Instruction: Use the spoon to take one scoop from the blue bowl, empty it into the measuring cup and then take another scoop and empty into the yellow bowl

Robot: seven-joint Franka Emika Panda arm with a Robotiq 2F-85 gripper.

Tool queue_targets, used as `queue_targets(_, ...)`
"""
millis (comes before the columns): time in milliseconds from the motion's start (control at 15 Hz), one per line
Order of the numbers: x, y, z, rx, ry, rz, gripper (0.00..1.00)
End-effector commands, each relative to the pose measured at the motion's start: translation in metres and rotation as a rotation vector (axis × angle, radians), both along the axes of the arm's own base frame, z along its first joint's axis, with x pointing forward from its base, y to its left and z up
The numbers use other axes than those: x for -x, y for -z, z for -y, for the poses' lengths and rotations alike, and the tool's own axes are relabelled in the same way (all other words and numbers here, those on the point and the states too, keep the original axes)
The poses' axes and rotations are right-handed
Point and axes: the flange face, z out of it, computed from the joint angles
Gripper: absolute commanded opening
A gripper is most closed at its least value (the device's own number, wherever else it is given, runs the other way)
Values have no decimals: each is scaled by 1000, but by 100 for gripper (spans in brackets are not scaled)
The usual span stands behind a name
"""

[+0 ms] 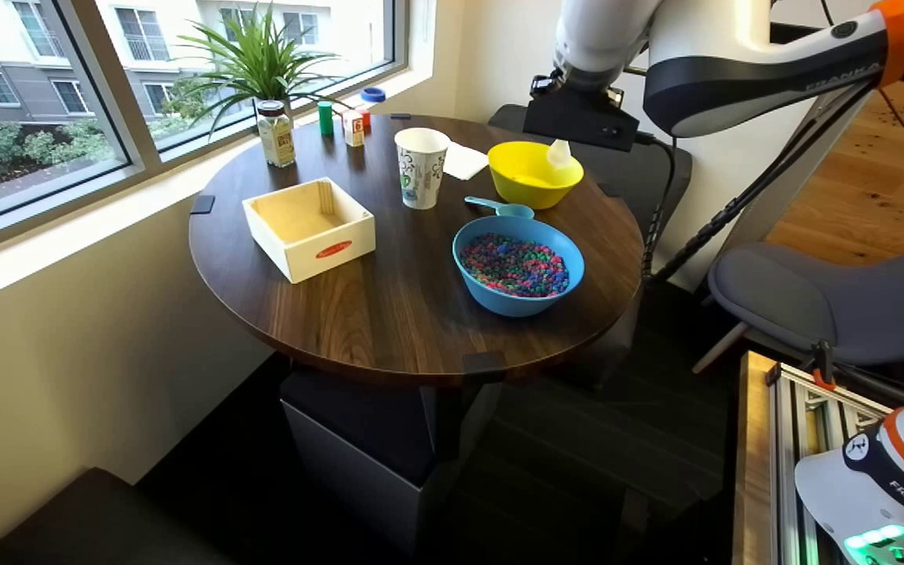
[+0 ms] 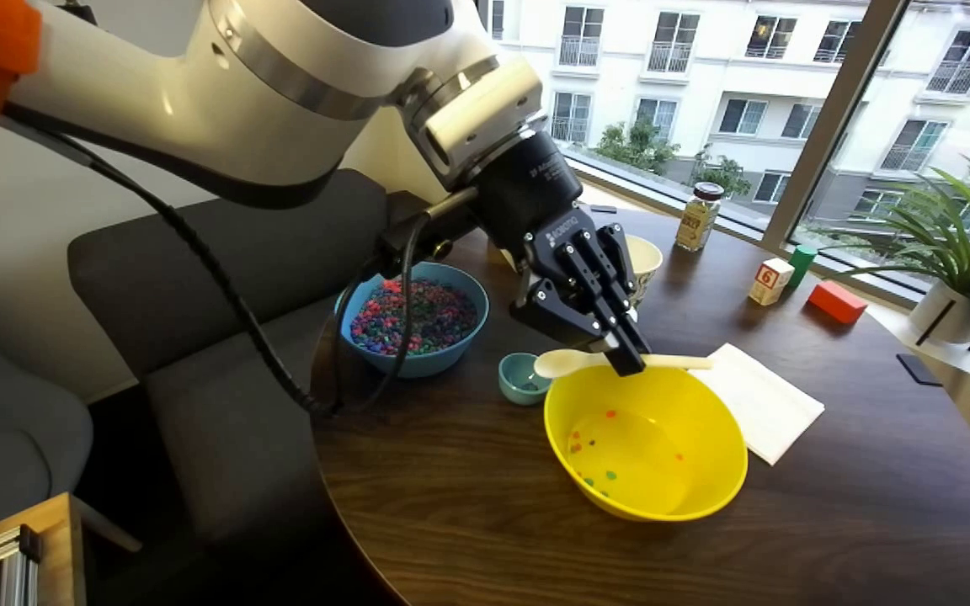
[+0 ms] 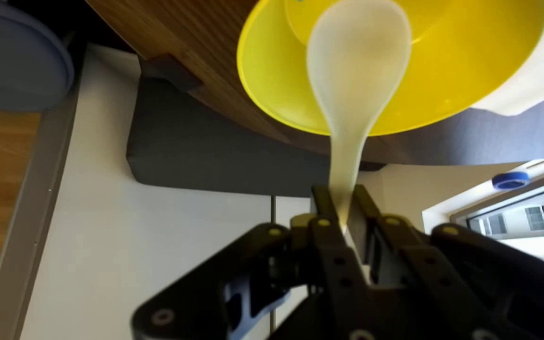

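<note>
One round, wood-grained table (image 1: 389, 314) carries two smooth bowls: the blue bowl (image 1: 515, 307) holding pebbly multicoloured pieces (image 1: 513, 267), the yellow bowl (image 2: 653, 471) with a few specks (image 2: 611, 475) inside. The gripper (image 3: 341, 196), jaws nearly together, is clamped partway along the spoon (image 3: 359, 54) — its pale oval head juts ahead, above the yellow bowl.

And the big window (image 1: 177, 47) glows bright at upper left in an exterior view, cream wall (image 1: 60, 377) below, round dark-wood table (image 1: 413, 314) mid-frame, grey chair (image 1: 852, 306) right, wood floor (image 1: 868, 196) upper right!
</note>
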Motion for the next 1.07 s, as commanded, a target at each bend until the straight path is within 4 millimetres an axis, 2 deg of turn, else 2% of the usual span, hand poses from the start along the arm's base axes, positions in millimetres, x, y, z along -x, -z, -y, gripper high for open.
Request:
queue_targets(0,8,-2,-7,-142,-25,-32,3)
queue_targets(467,25,5,-19,-319,-88,-162,3)
queue_targets(1000,64,18,-19,-377,-86,-238,3)
